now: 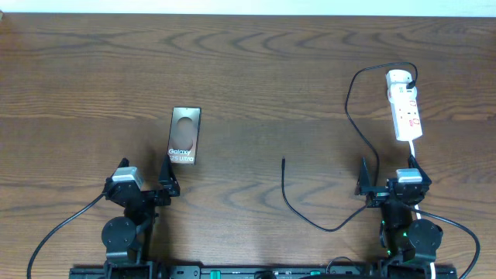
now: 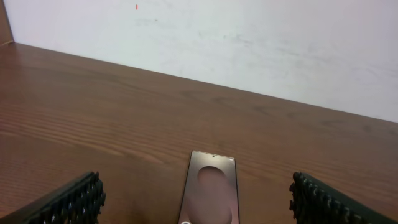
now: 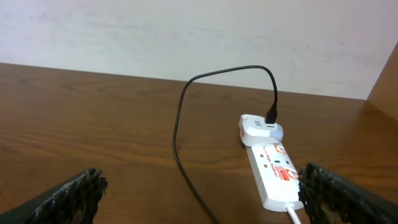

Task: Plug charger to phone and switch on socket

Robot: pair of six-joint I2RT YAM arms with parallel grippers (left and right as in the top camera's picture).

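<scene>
- The flat bronze-brown phone lies on the brown wooden table, just in front of the left arm. Nothing is plugged into it.
- The long thin black charger cable has one end in a white block. That block sits at the far end of the narrow white power strip socket, on the right side of the table.
- The cable's small free tip lies bare on the table between the phone and the right arm, well apart from the phone.
- The jaws of both arms are wide apart and hold nothing.
- I think the job has hardly begun. The tip must go into the phone, and the switch must be pressed.
- The red switch marks are too small to tell if the socket is on or off.
- The phone's plug hole cannot be seen.
- The left wrist view cuts off the phone's near end.
- The right wrist view does not show the tip.
</scene>
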